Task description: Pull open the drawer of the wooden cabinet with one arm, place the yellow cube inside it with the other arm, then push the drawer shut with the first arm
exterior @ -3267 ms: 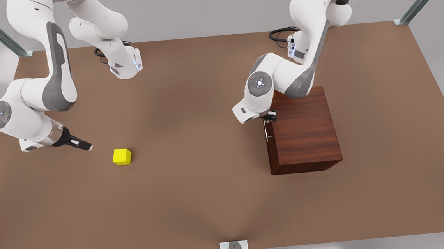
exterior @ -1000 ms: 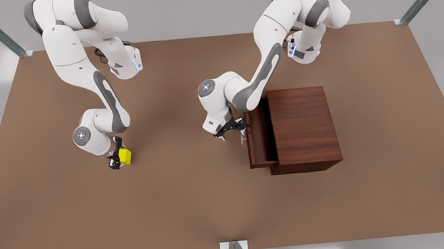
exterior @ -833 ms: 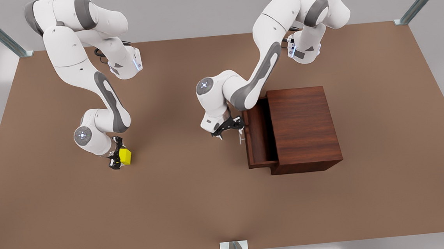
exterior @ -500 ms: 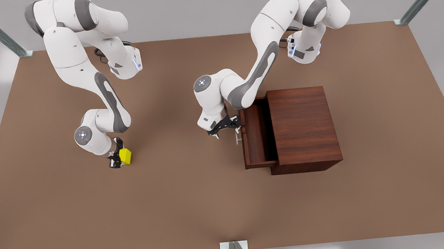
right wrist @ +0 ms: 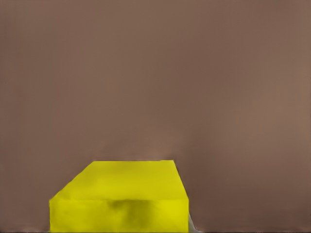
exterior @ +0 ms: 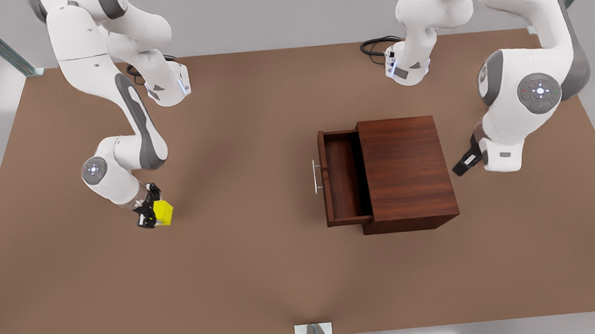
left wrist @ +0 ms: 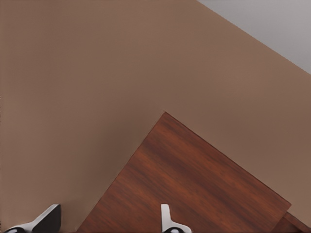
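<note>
Plain brown desk [exterior: 263, 274] here. The wooden cabinet [exterior: 408, 172] sits on it toward the front view's right, drawer [exterior: 341, 177] pulled open. Both arm bases [exterior: 169, 89] seem mounted along the far edge.

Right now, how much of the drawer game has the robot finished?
The drawer of the wooden cabinet is pulled open, and the left gripper waits beside the cabinet. The right gripper holds the yellow cube far from the drawer. Left: carrying it over, dropping it in, pushing the drawer shut.
</note>
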